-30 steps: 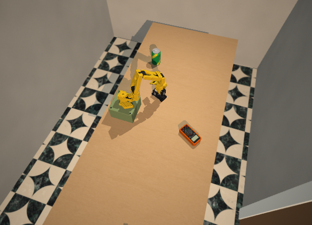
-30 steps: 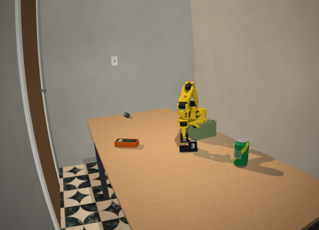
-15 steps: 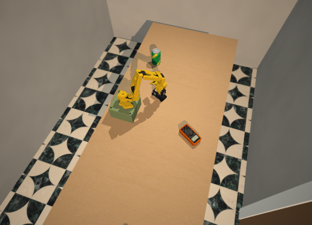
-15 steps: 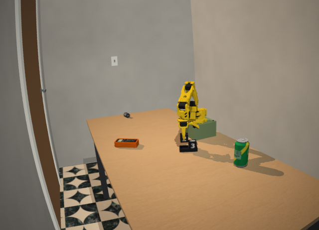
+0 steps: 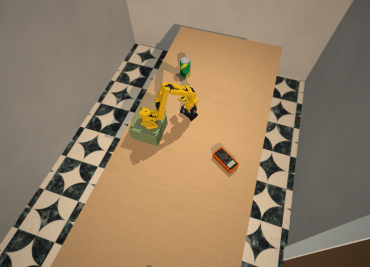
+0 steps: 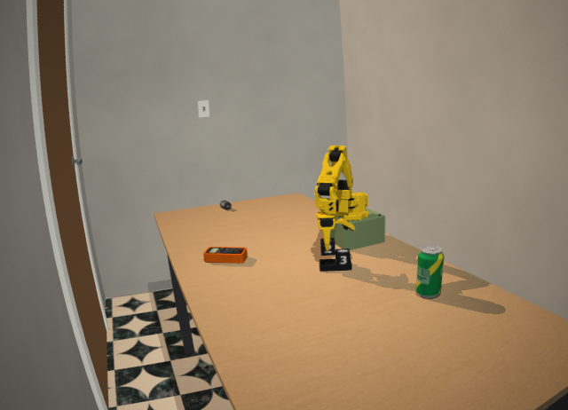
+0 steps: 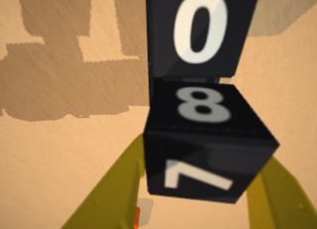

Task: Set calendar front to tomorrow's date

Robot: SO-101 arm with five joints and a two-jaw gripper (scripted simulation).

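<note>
My gripper (image 7: 208,145) is shut on a black date cube (image 7: 208,145); its faces toward the wrist camera show a white 8 and a 7. In the exterior view the gripper (image 6: 327,246) holds this cube a little above the black tray (image 6: 334,264), over the tray's left slot in that view. The other black cube (image 6: 343,257) sits in the tray beside it and shows a 3 toward that camera. In the wrist view this other cube (image 7: 203,31) shows a 0. The top view shows the gripper (image 5: 188,110) over the tray, in front of the arm's base. The month side is hidden.
A green soda can (image 5: 185,67) stands upright beyond the arm. An orange multimeter (image 5: 225,159) lies flat on the table to the arm's other side. The green base block (image 5: 147,128) sits at the table's edge. A small dark object (image 6: 224,205) lies near the middle of the far edge.
</note>
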